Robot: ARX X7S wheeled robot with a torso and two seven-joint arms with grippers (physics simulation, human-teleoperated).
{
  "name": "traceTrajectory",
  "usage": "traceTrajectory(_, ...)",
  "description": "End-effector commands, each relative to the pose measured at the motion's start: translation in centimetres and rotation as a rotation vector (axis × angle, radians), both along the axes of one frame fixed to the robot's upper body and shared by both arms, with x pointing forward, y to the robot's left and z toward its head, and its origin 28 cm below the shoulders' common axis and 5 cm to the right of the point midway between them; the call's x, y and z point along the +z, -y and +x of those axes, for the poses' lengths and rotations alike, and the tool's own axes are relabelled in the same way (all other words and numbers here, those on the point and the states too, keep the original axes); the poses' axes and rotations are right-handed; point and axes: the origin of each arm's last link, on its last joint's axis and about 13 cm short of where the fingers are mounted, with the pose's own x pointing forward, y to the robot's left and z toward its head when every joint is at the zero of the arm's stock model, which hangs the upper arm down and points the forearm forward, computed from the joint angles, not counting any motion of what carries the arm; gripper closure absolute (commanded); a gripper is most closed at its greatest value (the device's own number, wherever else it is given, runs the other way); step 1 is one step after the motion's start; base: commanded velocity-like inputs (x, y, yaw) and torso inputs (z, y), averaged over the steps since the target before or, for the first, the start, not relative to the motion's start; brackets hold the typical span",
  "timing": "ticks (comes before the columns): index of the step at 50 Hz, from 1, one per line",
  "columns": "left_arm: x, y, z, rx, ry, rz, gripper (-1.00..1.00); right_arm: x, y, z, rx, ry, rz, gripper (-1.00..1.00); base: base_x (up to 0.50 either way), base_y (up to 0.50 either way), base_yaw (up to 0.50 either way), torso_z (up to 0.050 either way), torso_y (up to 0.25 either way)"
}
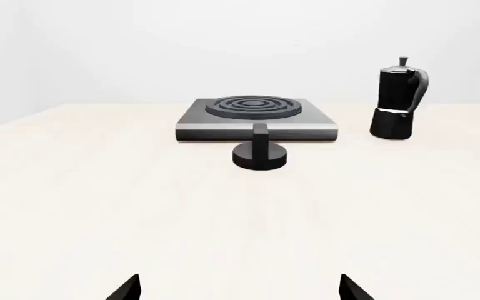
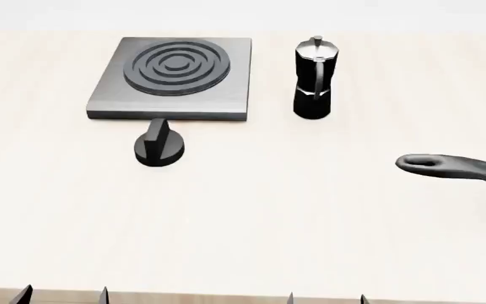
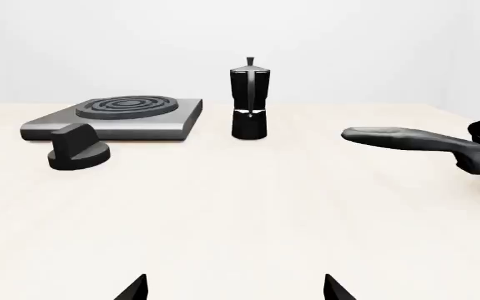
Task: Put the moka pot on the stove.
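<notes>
Glossy black faceted moka pot [image 2: 315, 79] upright beside stove [image 2: 172, 79], silver lid

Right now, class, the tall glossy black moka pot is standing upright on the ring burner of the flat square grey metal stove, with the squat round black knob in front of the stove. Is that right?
Not quite. The tall glossy black moka pot stands upright on the pale table, beside the flat square grey metal stove, not on its burner; the head view shows this. The squat round black knob is indeed in front.

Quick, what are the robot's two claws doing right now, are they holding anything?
Left gripper: open, holding nothing, far from the moka pot.
Right gripper: open, holding nothing.
</notes>
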Motion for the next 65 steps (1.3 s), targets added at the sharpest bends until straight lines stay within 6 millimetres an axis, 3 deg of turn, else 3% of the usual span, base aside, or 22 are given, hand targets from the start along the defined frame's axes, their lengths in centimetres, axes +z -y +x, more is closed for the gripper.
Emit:
traceTrajectory(1, 0.3, 0.0, -0.1, 0.000, 0.000, 0.000, -1.00, 0.0, 0.0, 0.0, 0.000, 0.000, 0.000, -1.00, 0.00, 0.00, 0.00, 0.000, 0.000)
traceTrajectory(34, 0.8, 0.1, -0.4, -0.042, 0.053, 0.006, -1.00, -0.2, 0.1, 0.2, -0.016, -0.014, -0.059, -1.00, 0.00, 0.00, 0.00, 0.000, 0.000)
traceTrajectory(45, 1.5, 0.1, -0.7, -0.049, 0.088, 0.006, -1.00, 1.4, -0.3, -0.1, 0.019, 0.057, -0.018, -1.00, 0.02, 0.00, 0.00, 0.000, 0.000)
traceTrajectory(65, 1.7, 0.2, -0.9, -0.054, 0.109, 0.011, -1.00, 1.6, -0.4, -0.1, 0.023, 0.069, -0.015, -1.00, 0.15, 0.00, 0.00, 0.000, 0.000)
